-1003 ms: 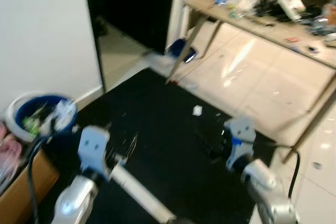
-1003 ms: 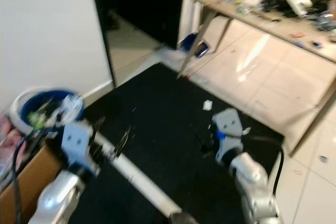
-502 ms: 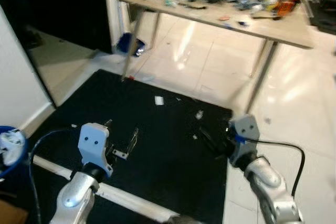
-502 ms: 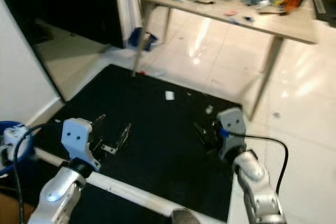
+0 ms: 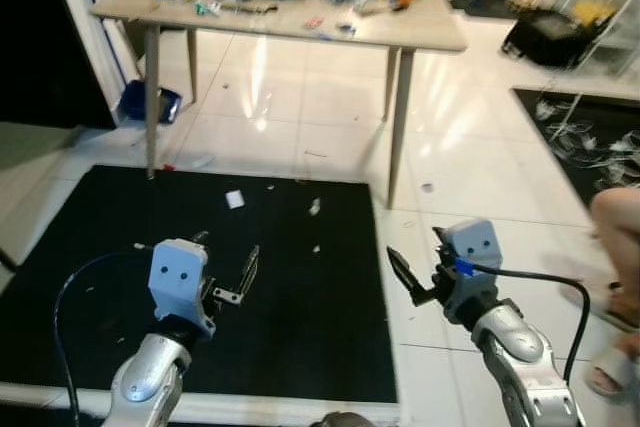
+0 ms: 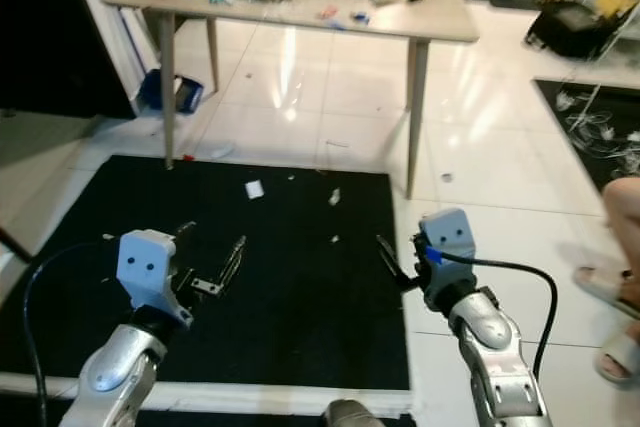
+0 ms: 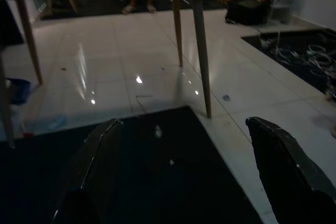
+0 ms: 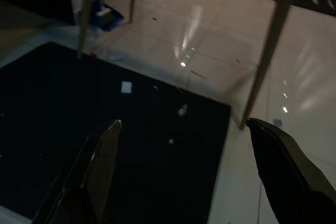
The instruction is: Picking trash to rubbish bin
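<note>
Claws, left [image 5: 232,269] and right [image 5: 412,275], both spread and empty, the left above the mat [image 5: 120,277], the right over the pale tiles beside it; paper scraps [image 5: 235,199] lie far ahead, not yet collected.

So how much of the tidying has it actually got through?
Nothing looks done from here. Both grippers are open and hold nothing: the left gripper hovers above the black mat, the right gripper over the pale tiles beside it. Still left: a white paper scrap and smaller bits lie on the mat.
</note>
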`<state>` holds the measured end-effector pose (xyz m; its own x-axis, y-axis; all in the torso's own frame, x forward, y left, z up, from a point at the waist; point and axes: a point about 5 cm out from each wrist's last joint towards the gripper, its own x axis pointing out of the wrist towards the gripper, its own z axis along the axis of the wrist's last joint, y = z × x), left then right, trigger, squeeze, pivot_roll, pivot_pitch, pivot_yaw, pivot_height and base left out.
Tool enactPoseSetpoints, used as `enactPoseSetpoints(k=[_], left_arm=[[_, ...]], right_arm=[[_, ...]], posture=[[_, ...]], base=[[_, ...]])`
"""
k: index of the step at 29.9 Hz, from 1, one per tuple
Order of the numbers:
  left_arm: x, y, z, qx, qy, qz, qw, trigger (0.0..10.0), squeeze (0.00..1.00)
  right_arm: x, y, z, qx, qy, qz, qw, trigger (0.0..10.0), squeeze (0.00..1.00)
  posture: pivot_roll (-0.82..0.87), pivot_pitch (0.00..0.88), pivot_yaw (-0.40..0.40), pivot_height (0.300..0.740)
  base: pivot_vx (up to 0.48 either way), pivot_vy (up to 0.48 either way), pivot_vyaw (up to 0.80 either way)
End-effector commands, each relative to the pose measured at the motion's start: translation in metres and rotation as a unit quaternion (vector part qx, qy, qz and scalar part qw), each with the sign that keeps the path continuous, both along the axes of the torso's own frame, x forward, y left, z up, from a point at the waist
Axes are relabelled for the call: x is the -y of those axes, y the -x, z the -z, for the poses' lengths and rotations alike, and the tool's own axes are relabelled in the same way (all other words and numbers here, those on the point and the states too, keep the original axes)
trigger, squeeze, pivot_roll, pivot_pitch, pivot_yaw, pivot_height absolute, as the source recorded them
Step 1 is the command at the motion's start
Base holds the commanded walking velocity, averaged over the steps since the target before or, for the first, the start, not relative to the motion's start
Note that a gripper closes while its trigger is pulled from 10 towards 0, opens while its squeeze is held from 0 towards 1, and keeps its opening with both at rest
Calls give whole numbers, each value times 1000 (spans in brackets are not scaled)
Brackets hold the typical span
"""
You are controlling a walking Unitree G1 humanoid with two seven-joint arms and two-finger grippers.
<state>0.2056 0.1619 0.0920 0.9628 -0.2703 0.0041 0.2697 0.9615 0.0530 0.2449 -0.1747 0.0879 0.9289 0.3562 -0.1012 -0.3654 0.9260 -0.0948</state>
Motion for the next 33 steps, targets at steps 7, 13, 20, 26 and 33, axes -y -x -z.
enactPoseSetpoints(k=[7,13,20,26,33], left_arm=[[1,-2,3,-14,17,0,1000,10000,0],[1,-2,2,-13,21,4,1000,10000,0],[1,-3,1,-13,24,5,1000,10000,0],[1,-3,1,-13,26,6,1000,10000,0],[2,-4,1,-13,28,8,999,10000,0]], right_arm=[[4,0,-5,16,4,8,1000,10000,0],[3,1,-6,23,11,9,1000,10000,0],[4,0,-7,29,18,11,999,10000,0],[3,0,-8,32,23,12,999,10000,0],[4,-1,-6,25,33,14,999,10000,0]], posture=[[-121,13,-28,740],[-123,17,-24,740],[-124,22,-22,740],[-126,22,-21,740],[-128,23,-19,740]], base=[[275,0,0],[480,0,0],[480,0,0],[480,0,0],[480,0,-114]])
